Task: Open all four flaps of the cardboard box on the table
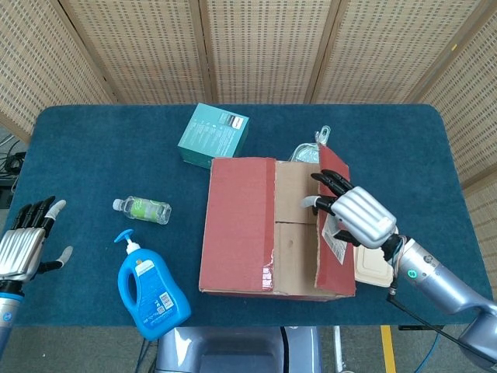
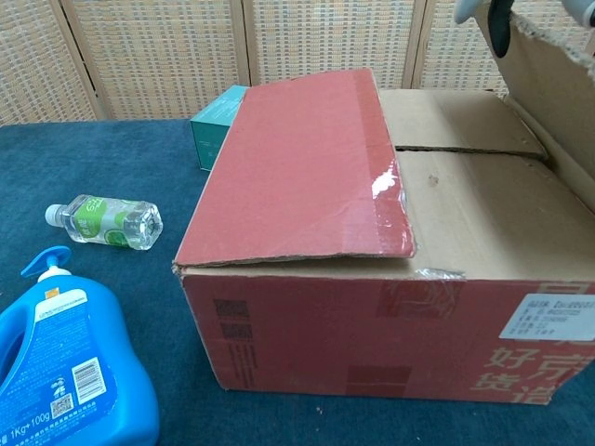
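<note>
The red cardboard box point(image 1: 233, 284) point(image 2: 372, 316) stands mid-table. Its left outer flap point(image 1: 239, 221) point(image 2: 297, 167) lies flat and closed. The right outer flap point(image 1: 334, 233) point(image 2: 553, 84) is lifted almost upright, and my right hand point(image 1: 356, 217) grips its free edge; only fingertips point(image 2: 497, 19) show at the top of the chest view. Two brown inner flaps point(image 1: 295, 225) point(image 2: 465, 177) lie flat and uncovered beneath it. My left hand point(image 1: 22, 249) hovers with fingers spread at the table's left edge, far from the box.
A teal carton point(image 1: 213, 136) point(image 2: 212, 125) sits behind the box's left corner. A small clear bottle point(image 1: 142, 209) point(image 2: 107, 221) and a blue pump bottle point(image 1: 151, 291) point(image 2: 65, 372) lie left of it. A clear bag point(image 1: 311, 149) is behind, a beige container point(image 1: 374, 266) right.
</note>
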Robot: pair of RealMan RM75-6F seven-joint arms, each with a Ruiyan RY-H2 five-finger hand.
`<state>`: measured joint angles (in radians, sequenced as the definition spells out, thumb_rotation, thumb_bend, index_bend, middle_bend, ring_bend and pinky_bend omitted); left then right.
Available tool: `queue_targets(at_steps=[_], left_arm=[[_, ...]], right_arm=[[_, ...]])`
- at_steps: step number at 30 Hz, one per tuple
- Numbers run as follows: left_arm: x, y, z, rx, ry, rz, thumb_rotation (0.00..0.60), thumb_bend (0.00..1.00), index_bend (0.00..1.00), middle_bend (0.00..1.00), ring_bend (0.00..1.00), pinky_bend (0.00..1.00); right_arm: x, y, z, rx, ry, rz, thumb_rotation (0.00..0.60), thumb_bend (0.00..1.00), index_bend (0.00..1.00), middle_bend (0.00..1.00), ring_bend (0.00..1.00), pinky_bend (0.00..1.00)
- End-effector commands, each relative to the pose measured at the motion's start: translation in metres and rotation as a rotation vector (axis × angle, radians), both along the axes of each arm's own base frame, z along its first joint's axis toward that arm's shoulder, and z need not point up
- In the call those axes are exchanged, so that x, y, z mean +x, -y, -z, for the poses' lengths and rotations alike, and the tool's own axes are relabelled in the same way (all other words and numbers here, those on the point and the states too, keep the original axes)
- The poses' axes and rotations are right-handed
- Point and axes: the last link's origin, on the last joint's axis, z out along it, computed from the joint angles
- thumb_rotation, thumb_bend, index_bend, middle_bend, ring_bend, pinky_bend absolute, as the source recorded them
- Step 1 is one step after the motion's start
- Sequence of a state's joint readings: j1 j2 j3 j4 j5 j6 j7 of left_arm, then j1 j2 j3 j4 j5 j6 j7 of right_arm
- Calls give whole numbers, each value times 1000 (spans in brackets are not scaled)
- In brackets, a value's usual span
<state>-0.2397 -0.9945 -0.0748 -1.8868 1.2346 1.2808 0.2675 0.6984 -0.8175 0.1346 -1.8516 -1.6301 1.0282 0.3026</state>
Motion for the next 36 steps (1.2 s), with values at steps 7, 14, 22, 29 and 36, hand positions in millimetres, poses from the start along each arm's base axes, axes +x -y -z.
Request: queue_targets(at_steps=[7,14,22,29,36], left_arm=[[4,-1,2,-13,14,6,515,366,51,0,0,0],[7,-1,2,-8,8,14,511,366,51,0,0,0],[10,-1,2,-5,-2,22,513,366,50,0,0,0],[20,-5,6,-48,-29,78,513,367,51,0,0,0],[38,-12,9,-84,30,177,513,366,0,0,0,0]], right_arm=[[-6,-1,-23,-50,-2,13,600,1000,284,486,17,9],[-11,-1,-40,-91,-2,21,600,1000,284,486,17,9],[-20,-2,-61,-150,-19,34,600,1000,284,486,17,9],[-39,-3,-72,-208,-72,71,600,1000,283,482,17,9],[-57,-4,-74,-272,-114,117,600,1000,259,407,12,9]])
